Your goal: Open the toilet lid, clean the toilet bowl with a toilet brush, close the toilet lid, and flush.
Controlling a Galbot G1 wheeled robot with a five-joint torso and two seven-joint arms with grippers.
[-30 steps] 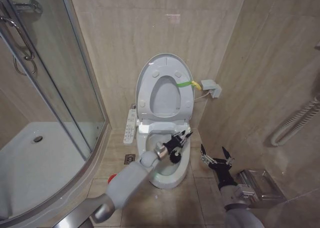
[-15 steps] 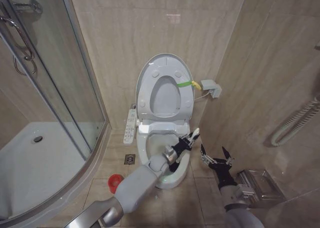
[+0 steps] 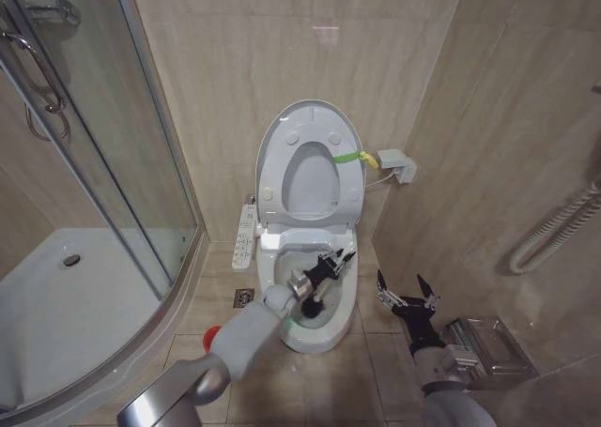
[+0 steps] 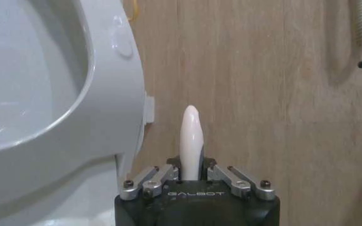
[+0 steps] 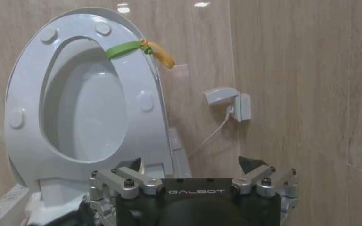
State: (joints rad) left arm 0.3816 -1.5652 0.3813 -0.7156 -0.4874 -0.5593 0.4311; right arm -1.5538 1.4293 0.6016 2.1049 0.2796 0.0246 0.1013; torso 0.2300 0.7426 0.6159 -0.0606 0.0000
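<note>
Tiled bathroom floor, toilet lid (image 3: pixel 310 164) up. Left gripper (image 3: pixel 331 266) fingers clamped on toilet brush (image 3: pixel 317 296), lowered a little since half a second ago; head below in toilet bowl (image 3: pixel 349 300), scrubbing underway. Right gripper (image 3: pixel 406 294) idle beside, fingers apart.

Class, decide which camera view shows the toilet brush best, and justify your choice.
The head view: the toilet brush shows whole, dark head down in the toilet bowl, handle in the left hand. The left wrist view shows just its pale handle; the right wrist view faces the raised toilet lid.
</note>
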